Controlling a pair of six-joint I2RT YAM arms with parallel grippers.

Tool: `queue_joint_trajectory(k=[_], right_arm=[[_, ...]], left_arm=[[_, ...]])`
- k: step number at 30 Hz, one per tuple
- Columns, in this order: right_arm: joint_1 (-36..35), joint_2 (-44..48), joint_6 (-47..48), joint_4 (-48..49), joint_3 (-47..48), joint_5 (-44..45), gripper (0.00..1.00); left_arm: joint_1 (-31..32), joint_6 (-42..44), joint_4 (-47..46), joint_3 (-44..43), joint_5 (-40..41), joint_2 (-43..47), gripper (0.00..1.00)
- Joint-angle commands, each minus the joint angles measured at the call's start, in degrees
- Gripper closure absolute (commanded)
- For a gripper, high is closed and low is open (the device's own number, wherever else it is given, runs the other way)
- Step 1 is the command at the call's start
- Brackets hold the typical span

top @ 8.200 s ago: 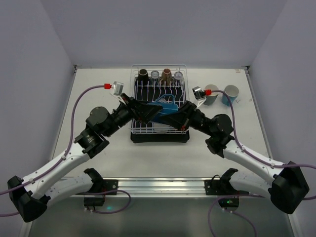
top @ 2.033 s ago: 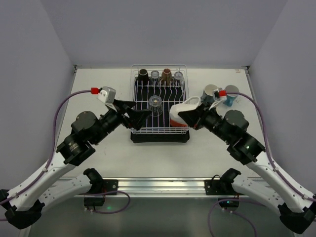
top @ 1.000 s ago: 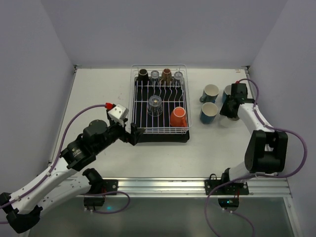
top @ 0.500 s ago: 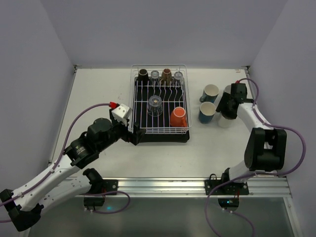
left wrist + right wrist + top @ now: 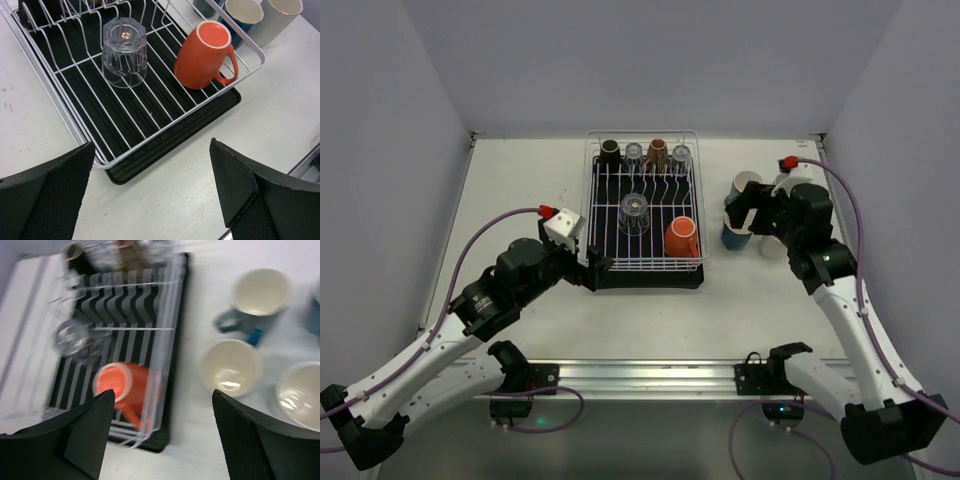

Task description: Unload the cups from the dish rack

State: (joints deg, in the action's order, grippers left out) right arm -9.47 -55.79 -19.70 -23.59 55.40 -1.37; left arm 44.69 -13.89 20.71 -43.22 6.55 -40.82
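The white wire dish rack (image 5: 590, 215) on its black tray holds an orange mug (image 5: 681, 238) standing upside down, an upturned clear glass (image 5: 634, 213) and several cups along the back row (image 5: 657, 152). To its right, a teal mug (image 5: 748, 184), a blue cup (image 5: 734, 233) and a white cup (image 5: 775, 243) stand upright on the table. My left gripper (image 5: 595, 270) hangs open by the rack's front left corner. My right gripper (image 5: 738, 205) is open and empty above the cups on the table. The right wrist view is blurred; the orange mug (image 5: 120, 385) shows there.
Another pale cup (image 5: 790, 181) stands at the far right behind my right arm. The left wrist view shows the glass (image 5: 124, 52), the orange mug (image 5: 205, 55) and bare table in front of the rack (image 5: 165, 132). Walls enclose the table on three sides.
My right gripper has opened off the white cup, left it standing on the table, and swung left towards the rack. The left arm has moved down to the rack's front left corner.
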Motion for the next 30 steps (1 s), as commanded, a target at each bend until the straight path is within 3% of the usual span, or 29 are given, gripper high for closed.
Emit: queue_joint_trajectory(k=[1,5,11,24,30], right_arm=[[-8.08,0.25,4.67,0.75,-0.03,-12.43,0.19],[-17.92,-5.71,8.36,-3.91,4.19,-9.45,0.13],[-23.21,-15.2,12.05,-8.48,11.3,-4.71,0.04],[-25.51,-30.15,14.95,-12.43,19.48,5.75,0.04],[-25.77,-33.94,15.05,-11.57,20.28,6.56,0.02]], left_arm=[[-0.83,1.06,-0.67,0.16,1.28,0.56,0.0],[-1.62,0.8,-0.85,0.33,2.24,1.09,0.0],[-2.41,0.62,-1.11,0.42,3.03,1.35,0.0],[-2.94,0.8,-1.28,0.51,2.51,1.79,0.0],[-3.03,0.88,-1.37,0.51,1.89,1.71,0.0]])
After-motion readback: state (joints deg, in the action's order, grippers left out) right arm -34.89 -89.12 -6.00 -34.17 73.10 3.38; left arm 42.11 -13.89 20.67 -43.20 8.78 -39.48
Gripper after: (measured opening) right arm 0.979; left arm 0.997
